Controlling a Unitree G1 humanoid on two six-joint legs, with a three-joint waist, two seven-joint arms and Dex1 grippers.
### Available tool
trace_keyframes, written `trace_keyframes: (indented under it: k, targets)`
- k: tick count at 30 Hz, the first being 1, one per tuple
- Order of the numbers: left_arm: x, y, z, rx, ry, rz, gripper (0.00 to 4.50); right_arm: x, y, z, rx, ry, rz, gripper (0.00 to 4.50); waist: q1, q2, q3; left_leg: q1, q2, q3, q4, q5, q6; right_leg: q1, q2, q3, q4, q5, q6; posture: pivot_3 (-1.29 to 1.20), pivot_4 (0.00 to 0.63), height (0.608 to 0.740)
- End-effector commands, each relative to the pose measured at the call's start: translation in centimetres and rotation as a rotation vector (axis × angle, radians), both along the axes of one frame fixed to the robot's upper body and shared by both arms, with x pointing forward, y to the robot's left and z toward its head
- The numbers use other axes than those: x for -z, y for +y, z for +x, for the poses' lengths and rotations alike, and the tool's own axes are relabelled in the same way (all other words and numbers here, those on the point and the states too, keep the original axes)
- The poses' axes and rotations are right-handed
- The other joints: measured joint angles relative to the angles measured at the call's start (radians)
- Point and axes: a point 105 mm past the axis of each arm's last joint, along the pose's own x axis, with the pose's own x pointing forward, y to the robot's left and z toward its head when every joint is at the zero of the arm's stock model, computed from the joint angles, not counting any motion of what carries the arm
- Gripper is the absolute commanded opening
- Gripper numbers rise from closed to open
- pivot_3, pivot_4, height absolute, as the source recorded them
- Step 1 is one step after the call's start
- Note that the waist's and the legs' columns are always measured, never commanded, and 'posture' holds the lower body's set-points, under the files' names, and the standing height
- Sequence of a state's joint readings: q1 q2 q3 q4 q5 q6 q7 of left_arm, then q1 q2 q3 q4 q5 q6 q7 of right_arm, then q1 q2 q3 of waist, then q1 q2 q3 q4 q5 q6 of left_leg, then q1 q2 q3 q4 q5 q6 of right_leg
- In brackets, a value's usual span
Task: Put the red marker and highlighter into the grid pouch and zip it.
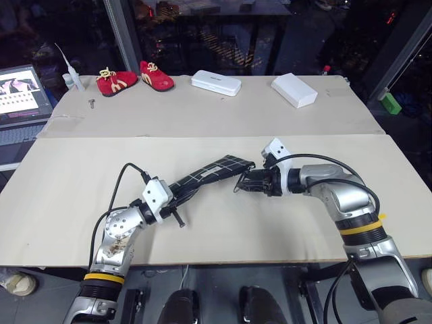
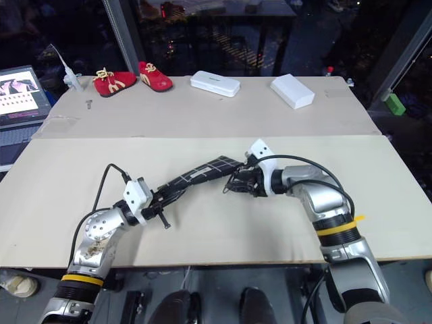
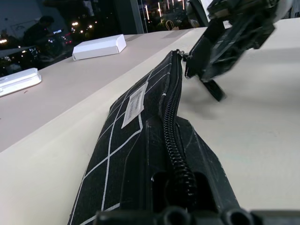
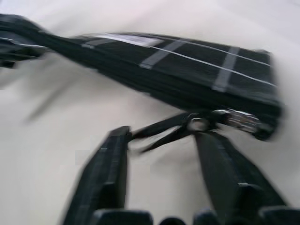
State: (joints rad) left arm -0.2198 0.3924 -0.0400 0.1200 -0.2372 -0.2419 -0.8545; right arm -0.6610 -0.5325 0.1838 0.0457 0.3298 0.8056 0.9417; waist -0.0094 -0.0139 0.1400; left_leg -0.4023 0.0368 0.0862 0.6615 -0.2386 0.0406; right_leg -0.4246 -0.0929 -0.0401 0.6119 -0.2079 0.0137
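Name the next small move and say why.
Probably draw the right claw back off the pull cord. Its fingers stand open, the zipper pull sits at the grid pouch's end, and the left claw grips the other end.

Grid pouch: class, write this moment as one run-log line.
grid pouch: lifted, zipper closed | left tool: shut on pouch end | right tool: open, zipper pull cord between fingers, ungripped

Head eyes look down; wrist views close on grid pouch [image 3: 140, 140].
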Motion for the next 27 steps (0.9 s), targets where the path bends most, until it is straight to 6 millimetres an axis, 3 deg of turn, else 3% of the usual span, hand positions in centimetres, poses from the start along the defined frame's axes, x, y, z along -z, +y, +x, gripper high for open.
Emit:
trace_keyframes:
  k: [1, 2, 5, 8, 10, 13, 19, 21, 22, 27]
  targets:
    - [-1.3, -0.5, -0.1, 0.030, -0.057, -0.010, 0.00, -1.4, -2.4, 0.5, 0.069, -0.017, 0.011, 3.97, 0.000, 0.000, 0.000, 0.000, 0.000, 0.000, 0.000, 0.000, 0.000, 0.000, 0.000, 0.000, 0.000, 0.000, 0.000, 0.00, 0.150, 0.740]
    - [-1.4, -0.6, -0.2, 0.040, -0.059, -0.007, 0.00, -1.8, -3.7, 0.5, 0.092, -0.013, 0.011, 4.31, 0.002, 0.000, 0.000, 0.000, 0.000, 0.000, 0.000, 0.000, 0.000, 0.000, 0.000, 0.000, 0.000, 0.000, 0.000, 0.00, 0.150, 0.740]
    - [-1.6, -0.9, -0.3, 0.084, -0.069, 0.009, 0.00, -3.2, -7.4, 0.0, 0.132, -0.030, 0.010, 4.31, 0.014, 0.000, 0.000, -0.001, -0.001, 0.000, 0.000, 0.000, 0.000, 0.000, 0.000, 0.000, -0.001, 0.000, 0.000, 0.00, 0.150, 0.740]
    - [-2.1, -1.4, -0.8, 0.167, -0.093, 0.027, 0.00, -4.6, -9.9, -3.1, 0.059, -0.051, 0.022, 4.31, 0.028, 0.000, 0.000, -0.002, -0.002, 0.000, 0.000, 0.000, 0.001, 0.000, 0.000, -0.001, -0.002, -0.001, 0.001, 0.00, 0.150, 0.740]
    - [-2.4, -1.5, -1.0, 0.220, -0.109, 0.041, 0.00, -4.4, -10.2, -5.5, -0.016, -0.059, 0.011, 4.31, 0.027, 0.000, 0.000, -0.003, -0.002, 0.000, 0.000, -0.001, 0.001, 0.000, 0.000, -0.001, -0.002, -0.001, 0.002, 0.00, 0.150, 0.740]
    - [-2.9, -1.7, -1.1, 0.295, -0.137, 0.069, 0.00, -3.7, -10.3, -7.3, -0.038, -0.049, 0.016, 4.31, 0.018, 0.000, 0.000, -0.001, -0.001, -0.001, 0.000, -0.001, 0.001, 0.001, 0.001, 0.000, -0.002, -0.001, 0.002, 0.00, 0.150, 0.740]
    - [-1.5, -2.4, -0.2, 0.390, -0.165, 0.168, 0.00, -2.2, -9.4, -7.7, 0.005, -0.044, 0.035, 4.31, 0.010, -0.001, 0.000, 0.005, -0.001, 0.000, 0.001, 0.000, 0.001, 0.005, 0.001, 0.004, -0.001, -0.001, 0.002, 0.00, 0.150, 0.740]
    - [-0.9, -2.5, 0.0, 0.404, -0.155, 0.179, 0.75, -2.0, -9.1, -7.5, 0.014, -0.046, 0.032, 4.35, 0.013, -0.001, 0.000, 0.005, -0.002, 0.000, 0.001, 0.000, 0.001, 0.004, 0.001, 0.004, -0.001, -0.002, 0.002, 0.00, 0.150, 0.740]
    - [-0.7, -2.6, 0.0, 0.416, -0.153, 0.182, 0.92, -1.9, -9.1, -7.4, 0.018, -0.045, 0.030, 4.35, 0.014, -0.001, 0.000, 0.004, -0.002, 0.000, 0.001, 0.000, 0.001, 0.003, 0.001, 0.004, 0.000, -0.002, 0.002, 0.00, 0.150, 0.740]
    - [-1.1, -3.5, -1.0, 0.459, -0.118, 0.116, 2.82, -1.7, -9.6, -7.1, 0.055, -0.041, 0.026, 4.35, 0.022, -0.001, 0.000, -0.001, -0.003, -0.001, 0.001, -0.001, 0.001, 0.001, 0.000, 0.003, -0.001, -0.002, 0.003, 0.00, 0.150, 0.740]
